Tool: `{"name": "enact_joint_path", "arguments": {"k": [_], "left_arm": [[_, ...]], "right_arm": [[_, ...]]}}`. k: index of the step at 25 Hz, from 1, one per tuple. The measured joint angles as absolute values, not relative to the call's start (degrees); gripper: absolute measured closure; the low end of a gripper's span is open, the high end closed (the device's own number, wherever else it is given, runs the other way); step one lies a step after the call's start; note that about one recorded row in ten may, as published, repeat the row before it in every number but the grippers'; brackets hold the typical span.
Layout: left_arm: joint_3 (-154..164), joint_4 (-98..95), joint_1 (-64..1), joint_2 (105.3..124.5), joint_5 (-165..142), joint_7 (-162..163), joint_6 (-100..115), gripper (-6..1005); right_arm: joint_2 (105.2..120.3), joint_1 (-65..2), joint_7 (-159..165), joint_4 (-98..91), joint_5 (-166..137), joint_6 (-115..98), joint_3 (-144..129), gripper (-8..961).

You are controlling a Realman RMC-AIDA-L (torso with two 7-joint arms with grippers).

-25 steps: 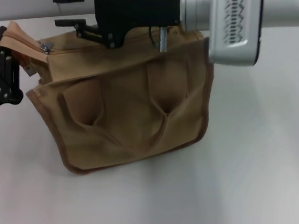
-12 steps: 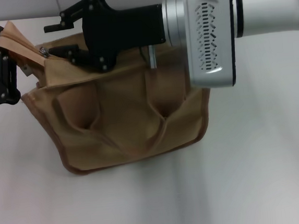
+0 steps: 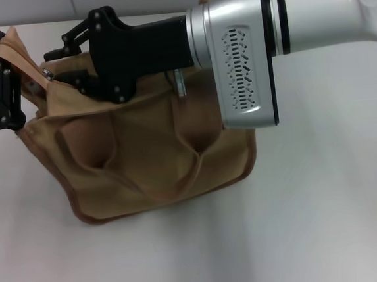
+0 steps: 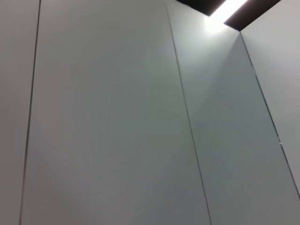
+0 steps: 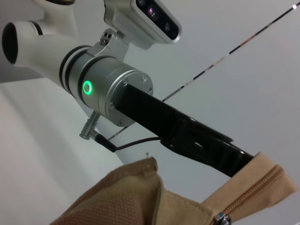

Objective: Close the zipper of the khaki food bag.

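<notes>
The khaki food bag (image 3: 150, 151) stands on the white table, front pocket and handles facing me. Its zipper (image 3: 26, 59) runs along the top, mostly hidden behind my right arm. My left gripper (image 3: 6, 54) is shut on the zipper's end tab at the bag's left end and holds it up. The right wrist view shows that grip (image 5: 246, 164) and the taped zipper end (image 5: 255, 185). My right gripper (image 3: 51, 66) is open above the bag's left top. The silver pull (image 3: 47, 73) lies at its fingertips and also shows in the right wrist view (image 5: 220, 218).
My right arm's silver housing (image 3: 241, 64) hangs over the bag's right top. The white table (image 3: 327, 221) spreads to the right and in front. The left wrist view shows only wall panels (image 4: 117, 131) and a ceiling light.
My right gripper has moved left along the bag's top and come lower. The pull and the bag have shifted a little to the left. The left gripper keeps hold of the end tab.
</notes>
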State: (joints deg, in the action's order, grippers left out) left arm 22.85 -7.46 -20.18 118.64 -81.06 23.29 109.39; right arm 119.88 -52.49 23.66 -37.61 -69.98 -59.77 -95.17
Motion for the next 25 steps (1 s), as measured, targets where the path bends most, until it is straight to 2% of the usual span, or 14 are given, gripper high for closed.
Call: {"name": "enact_joint_path", "arguments": {"k": [25], "left_arm": [[22.15,-6.97,-18.6,118.81,-81.04,23.03,111.77,979]], "right_arm": [[119.88,-49.87,27.91,-43.45,-69.58,-58.96,-98.53,686]]}}
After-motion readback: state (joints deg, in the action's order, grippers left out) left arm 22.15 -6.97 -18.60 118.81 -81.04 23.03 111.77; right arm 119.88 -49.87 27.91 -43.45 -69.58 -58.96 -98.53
